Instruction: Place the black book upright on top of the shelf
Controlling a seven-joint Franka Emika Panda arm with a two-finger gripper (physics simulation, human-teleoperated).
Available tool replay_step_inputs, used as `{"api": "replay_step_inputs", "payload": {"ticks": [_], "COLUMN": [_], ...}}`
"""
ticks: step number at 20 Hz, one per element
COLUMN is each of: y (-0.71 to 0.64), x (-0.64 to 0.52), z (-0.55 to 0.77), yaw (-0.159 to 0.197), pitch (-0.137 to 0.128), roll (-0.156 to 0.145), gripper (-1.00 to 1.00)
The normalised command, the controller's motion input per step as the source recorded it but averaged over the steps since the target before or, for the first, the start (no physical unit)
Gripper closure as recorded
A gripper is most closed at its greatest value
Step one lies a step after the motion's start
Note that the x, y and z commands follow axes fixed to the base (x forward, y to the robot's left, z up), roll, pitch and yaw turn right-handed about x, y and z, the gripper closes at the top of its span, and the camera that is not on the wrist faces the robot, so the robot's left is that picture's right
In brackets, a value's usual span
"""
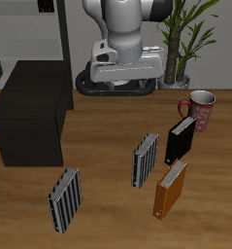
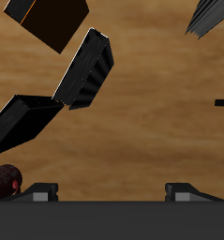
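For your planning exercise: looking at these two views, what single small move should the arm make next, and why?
Probably lower the gripper toward the black book. The book stands untouched beside the mug, nowhere near the shelf, and the fingers look open and hold nothing.

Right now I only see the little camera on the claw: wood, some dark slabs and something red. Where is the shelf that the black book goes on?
Observer: The shelf is outside your view. The exterior camera shows it as a low black cabinet standing well off to one side of the books.
Operator: And which slab is the black book?
Observer: The black book is the plain one standing upright beside the red mug, and a potted plant rises behind the mug.
Operator: Anything behind the shelf?
Observer: Yes, a light grey open rack stands farther back.
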Motion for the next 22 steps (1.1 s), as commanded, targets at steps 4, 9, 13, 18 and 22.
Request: {"api": "replay_step_inputs", "payload": {"ticks": [4,9,13,18,22], "y": [0.09,0.34,0.58,0.47,0.4], "x": [-0.01,-0.06,-0.08,-0.06,0.01], "z": [0.0,0.03,0.0,0.05,-0.09], "yaw": [-0.002,-0.003,-0.055,-0.058,-0.018], "pitch": [-0.005,-0.063,-0.026,-0.035,-0.003], "roll": [0.003,-0.031,0.019,0.019,0.016], "gripper": [-1.0,-1.0,-1.0,-1.0,-1.0]}}
